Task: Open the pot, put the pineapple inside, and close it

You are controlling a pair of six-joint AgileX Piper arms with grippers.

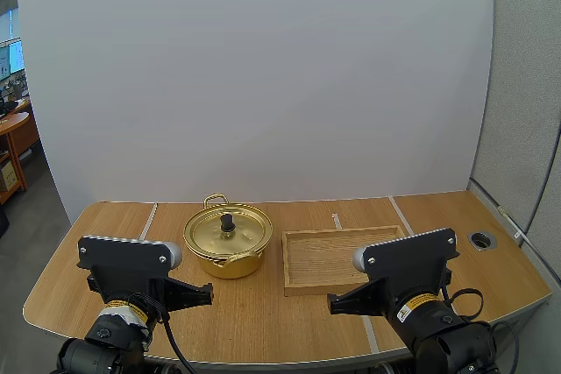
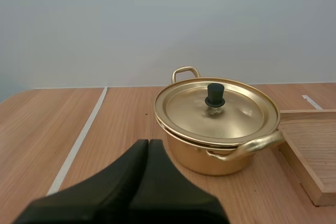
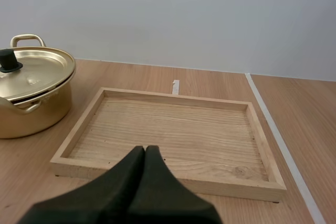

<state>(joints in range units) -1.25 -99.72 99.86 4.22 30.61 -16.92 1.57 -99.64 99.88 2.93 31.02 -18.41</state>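
1. While the lid (image 2: 231,116) sits on the pot (image 2: 202,157), the pot stands on the table (image 2: 47,124) just beside the wooden tray (image 3: 173,96), so opening comes first.
2. Left gripper (image 2: 148,143) hangs near the pot, fingers pressed together, holding nothing.
3. Right gripper (image 3: 145,149), pressed together too, faces the tray.

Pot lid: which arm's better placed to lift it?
Left. The left gripper, shut, points toward the pot, with the lid knob just ahead of it. The right gripper, also shut, faces the wooden tray, with the pot off to its side.
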